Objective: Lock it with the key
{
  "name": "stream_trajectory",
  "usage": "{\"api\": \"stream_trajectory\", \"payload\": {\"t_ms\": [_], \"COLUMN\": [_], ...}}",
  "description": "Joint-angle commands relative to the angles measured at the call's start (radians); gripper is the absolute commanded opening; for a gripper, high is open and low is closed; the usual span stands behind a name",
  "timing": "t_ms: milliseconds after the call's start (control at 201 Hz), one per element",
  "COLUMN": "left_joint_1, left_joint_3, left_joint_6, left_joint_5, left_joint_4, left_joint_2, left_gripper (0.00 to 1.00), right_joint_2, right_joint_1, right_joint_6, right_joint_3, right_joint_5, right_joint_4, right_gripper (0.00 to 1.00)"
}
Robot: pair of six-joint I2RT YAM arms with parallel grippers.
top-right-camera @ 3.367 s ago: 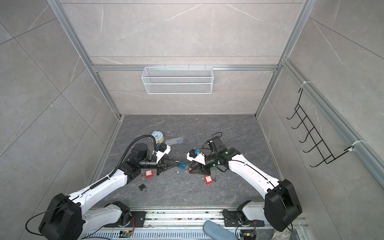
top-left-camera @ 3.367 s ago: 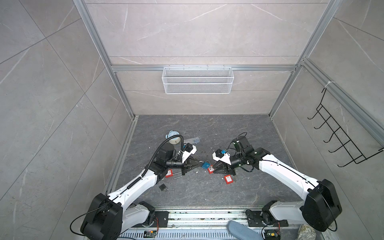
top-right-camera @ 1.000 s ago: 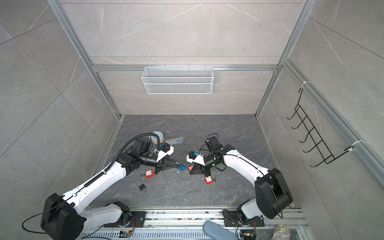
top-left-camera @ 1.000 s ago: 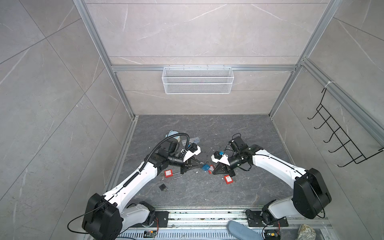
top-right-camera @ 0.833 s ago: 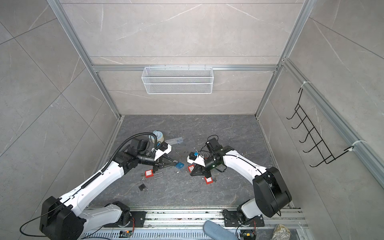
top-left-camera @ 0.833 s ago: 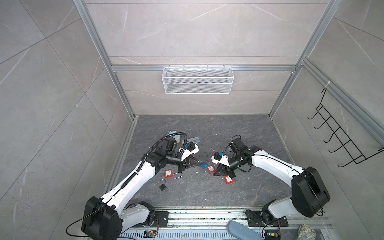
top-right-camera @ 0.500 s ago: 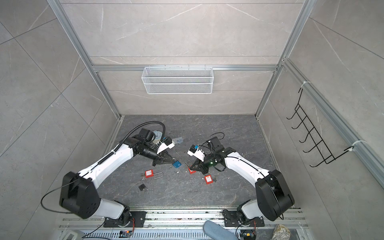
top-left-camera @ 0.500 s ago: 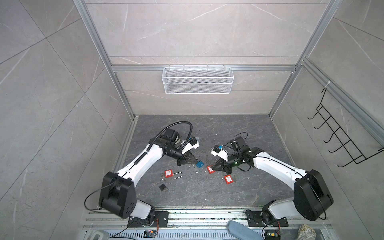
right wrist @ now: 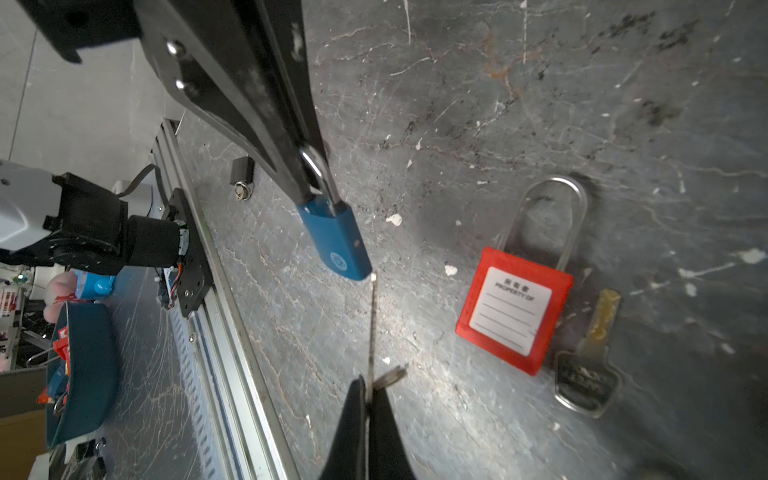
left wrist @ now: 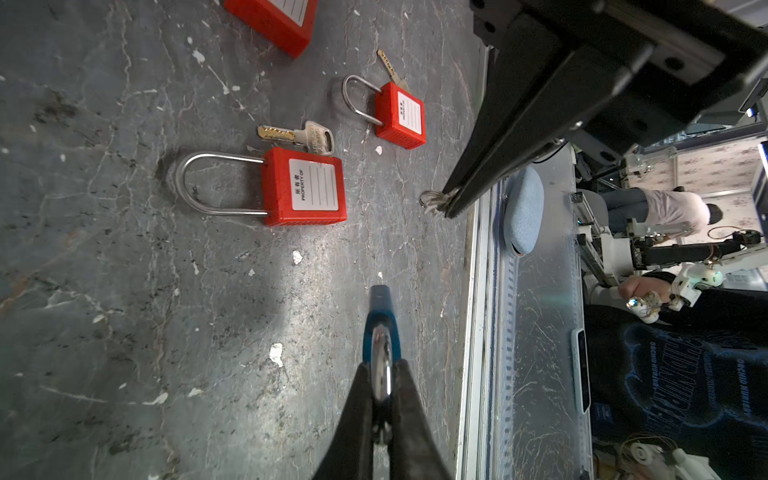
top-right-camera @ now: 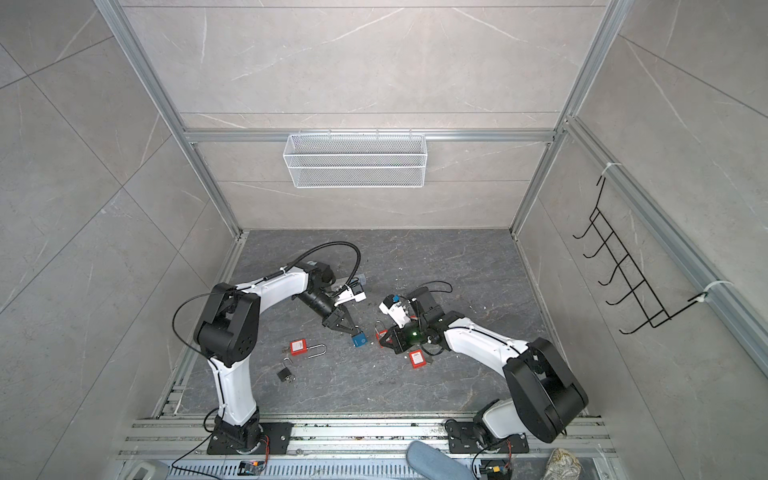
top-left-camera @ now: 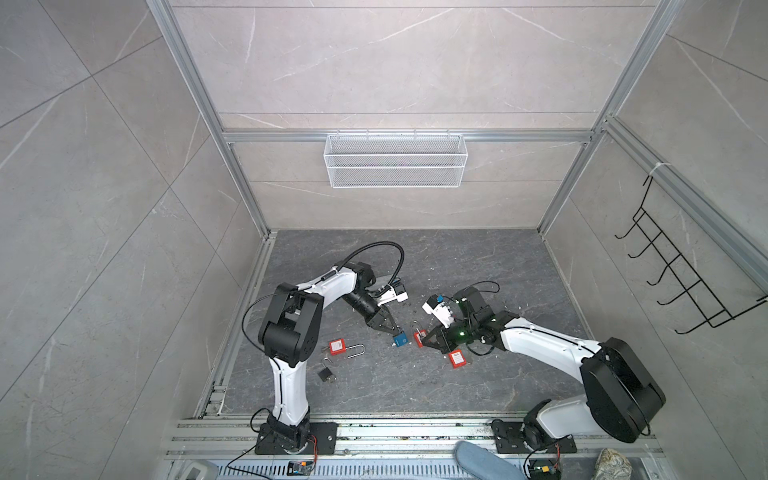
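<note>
A blue padlock [top-left-camera: 400, 340] [top-right-camera: 358, 340] hangs just above the floor's middle. My left gripper [top-left-camera: 392, 331] [left wrist: 381, 365] is shut on its steel shackle [left wrist: 381, 376]. My right gripper [top-left-camera: 425, 341] [right wrist: 368, 384] is shut on the bow of a thin key [right wrist: 371, 324], seen edge-on. The key's tip is still short of the bottom end of the blue padlock [right wrist: 340, 243]. In the left wrist view, the right gripper [left wrist: 446, 203] points toward the lock from ahead.
Red padlocks lie on the floor: a long-shackled one [top-left-camera: 337, 347], one [top-left-camera: 419, 337] under the right gripper, one [top-left-camera: 457, 358] in front of it. A small black padlock [top-left-camera: 326, 374] and loose keys [left wrist: 307, 137] lie nearby. The front rail [top-left-camera: 374, 432] borders the floor.
The left arm has swung round, its elbow raised and its gripper now reaching in from the back left, still carrying the blue padlock. The right gripper has stayed near the middle with the key.
</note>
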Motion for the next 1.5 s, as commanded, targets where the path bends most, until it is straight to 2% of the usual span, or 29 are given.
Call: {"api": "stream_trajectory", "payload": {"t_ms": [0, 279, 438, 493, 597, 647, 677, 881, 1051, 1299, 1359, 1499], "left_joint_1": [-0.006, -0.018, -0.018, -0.018, -0.017, -0.016, -0.015, 0.015, 0.053, 0.144, 0.158, 0.159], "left_joint_3": [0.061, 0.111, 0.096, 0.087, 0.067, 0.056, 0.05, 0.0, -0.075, -0.231, -0.268, -0.33], "left_joint_6": [0.027, -0.031, -0.068, -0.075, -0.105, -0.123, -0.132, -0.209, -0.274, -0.462, -0.478, -0.51], "left_joint_5": [0.009, -0.082, -0.13, -0.138, -0.17, -0.191, -0.201, -0.261, -0.32, -0.403, -0.419, -0.532], "left_joint_4": [-0.108, -0.136, -0.103, -0.092, -0.049, -0.03, -0.019, 0.059, 0.142, 0.34, 0.349, 0.279], "left_joint_2": [0.047, 0.138, 0.132, 0.117, 0.073, 0.045, 0.029, -0.113, -0.283, -0.577, -0.636, -0.695], "left_gripper": [0.0, 0.0, 0.0, 0.05, 0.24, 0.39, 0.45, 0.55, 0.58, 0.58, 0.6, 0.65], "right_joint_2": [0.044, 0.167, 0.209, 0.227, 0.238, 0.23, 0.222, 0.14, 0.064, 0.081, 0.114, 0.199], "right_joint_1": [0.032, 0.082, 0.093, 0.098, 0.106, 0.109, 0.11, 0.116, 0.125, 0.202, 0.22, 0.289], "right_joint_6": [0.081, 0.166, 0.203, 0.198, 0.192, 0.183, 0.181, 0.119, 0.007, -0.264, -0.276, -0.278], "right_joint_3": [0.01, 0.048, 0.046, 0.058, 0.073, 0.074, 0.075, 0.09, 0.107, 0.181, 0.218, 0.287], "right_joint_5": [0.047, 0.117, 0.153, 0.163, 0.201, 0.216, 0.233, 0.305, 0.343, 0.311, 0.32, 0.384], "right_joint_4": [0.08, 0.114, 0.146, 0.135, 0.115, 0.112, 0.107, 0.058, 0.029, 0.01, -0.001, 0.002], "right_gripper": [0.0, 0.0, 0.06, 0.11, 0.22, 0.25, 0.26, 0.43, 0.55, 0.56, 0.56, 0.56]}}
